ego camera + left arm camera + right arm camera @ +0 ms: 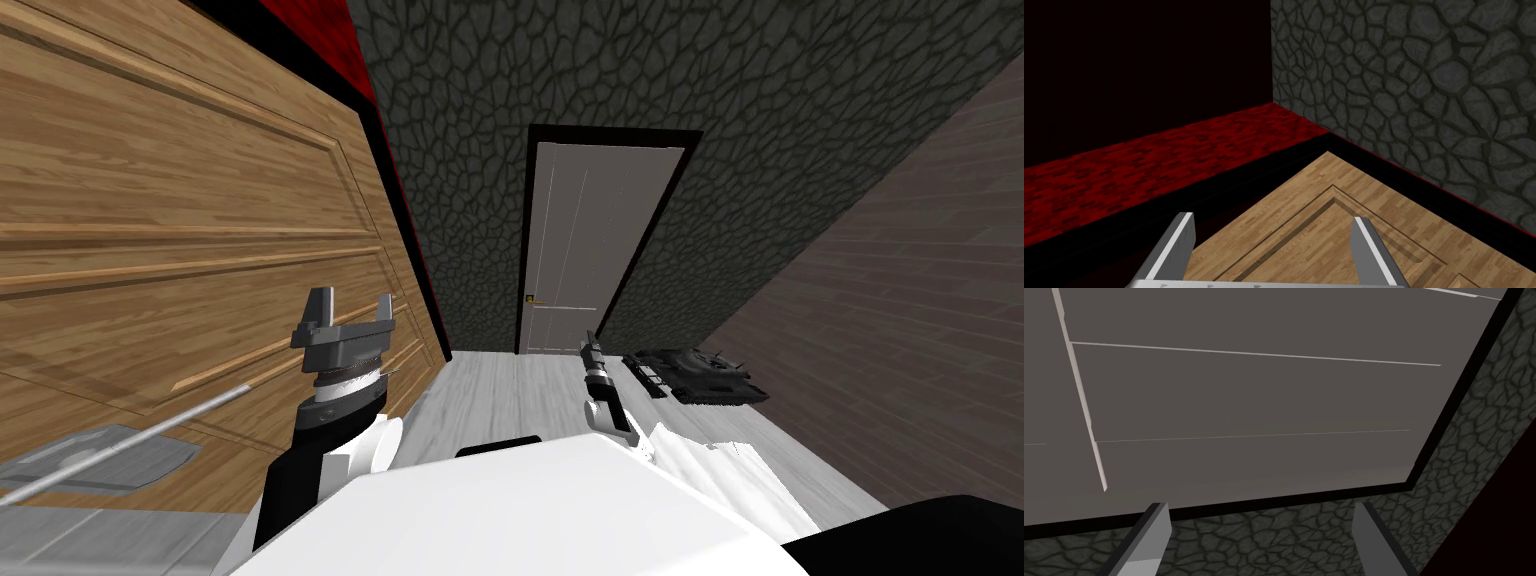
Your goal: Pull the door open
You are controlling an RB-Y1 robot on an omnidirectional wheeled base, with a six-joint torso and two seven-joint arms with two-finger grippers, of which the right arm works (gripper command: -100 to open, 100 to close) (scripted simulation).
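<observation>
Standing right beside the wooden door (150,200), which takes up the whole left side of the head view, panelled, with a black frame (405,215) along its far edge. Its grey lever handle (140,425) sticks out low on the door near me, mounted on a grey plate (110,462). Left gripper (352,303) is raised in front of the door panel, apart from the lever and further along the door than it, fingers spread and gripping nothing. In the left wrist view those fingers (1174,245) frame a corner of the wooden door; past it is the black frame, then a red brick wall (1124,160) and a black area above. Right gripper (590,345) is out ahead of my chest, pointing toward a white door (590,250) at the far end of the hall, well apart from it. Right wrist view shows its fingers (1149,533) apart too, nothing between them, with that door's panel and the dark stone wall (700,100) beyond. Small brass handle (530,298) on the white door. A dark tank-like object (700,375) lies on the pale floor (520,390) by the right wall.
</observation>
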